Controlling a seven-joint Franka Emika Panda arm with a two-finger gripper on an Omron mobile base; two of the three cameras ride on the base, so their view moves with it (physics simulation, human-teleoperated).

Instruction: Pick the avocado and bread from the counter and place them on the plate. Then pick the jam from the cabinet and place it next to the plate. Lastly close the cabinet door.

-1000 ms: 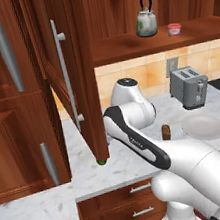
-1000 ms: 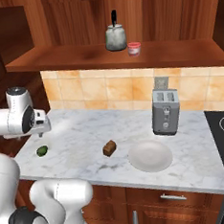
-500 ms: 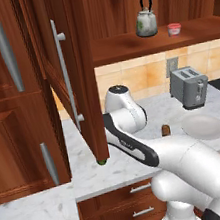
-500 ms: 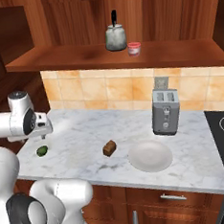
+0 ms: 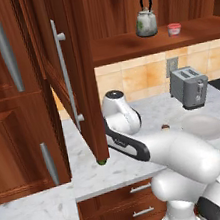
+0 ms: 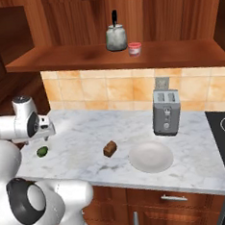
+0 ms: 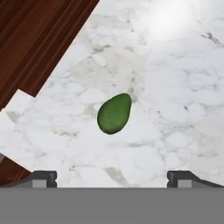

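Avocado [image 7: 114, 113] and bread [image 6: 110, 148] lie on the bench [image 6: 87, 136], the plate [image 6: 150, 156] bare. Jaws stand apart above the avocado. Jam [image 6: 134, 49] sits shelved, cabinet door [image 5: 70, 73] open: nothing done yet.

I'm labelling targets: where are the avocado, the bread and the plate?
avocado [image 7: 114, 113], hand view, middle of fruit.
bread [image 6: 110, 149], right base view, centre of chunk.
plate [image 6: 150, 156], right base view, bare middle.

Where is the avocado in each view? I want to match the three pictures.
Left base view: avocado peeks out under the open cabinet door's bottom corner.
Right base view: avocado at the counter's left end.
Hand view: avocado at centre.
Shared landmark: the marble counter.
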